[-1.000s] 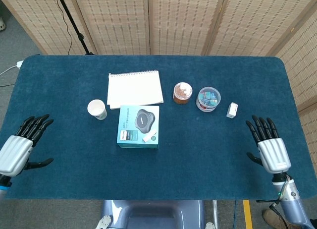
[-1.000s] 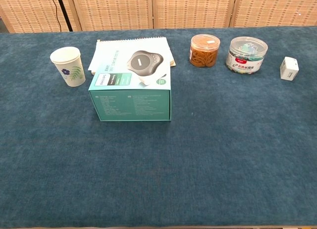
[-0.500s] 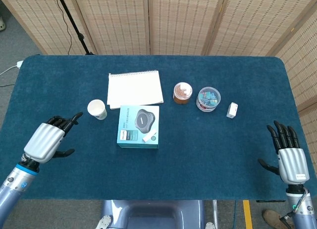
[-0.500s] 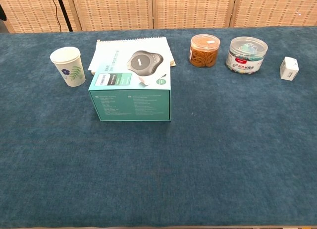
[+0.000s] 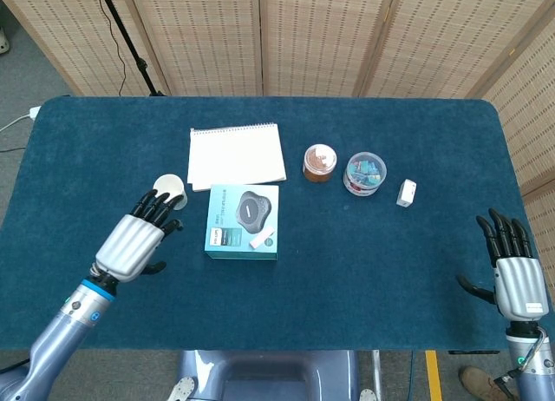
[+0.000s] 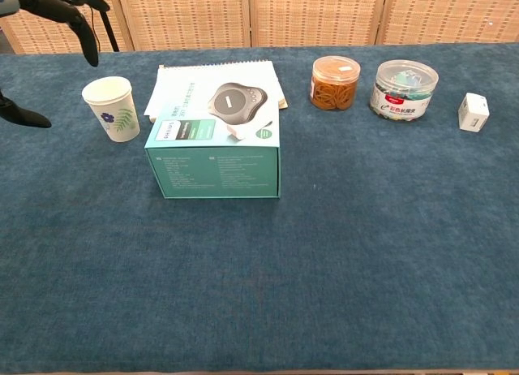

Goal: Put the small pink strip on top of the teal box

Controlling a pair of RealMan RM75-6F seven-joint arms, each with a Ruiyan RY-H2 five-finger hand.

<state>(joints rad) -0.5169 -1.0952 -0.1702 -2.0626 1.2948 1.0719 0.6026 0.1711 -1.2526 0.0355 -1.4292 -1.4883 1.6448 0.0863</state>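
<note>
One small pink strip [image 5: 260,239] lies on the teal box [image 5: 243,220] near its front right corner (long axis slanting from near-left to far-right). Left hand [image 5: 139,234] hovers spread beside the paper cup [image 5: 171,191]; right hand [image 5: 514,275] spread at the bench [image 5: 364,271] edge.

- The table [image 6: 389,253] is wearing a matt, napped blue cloth.
- The teal box [image 6: 215,160] is showing smooth printed cardboard with a slight sheen.
- The cup [image 6: 110,108] is looking like matt paper.
- Two jars [image 6: 334,82] are showing clear glossy plastic.
- The left hand [image 5: 132,241] is showing smooth silvery shell and black fingers.
</note>
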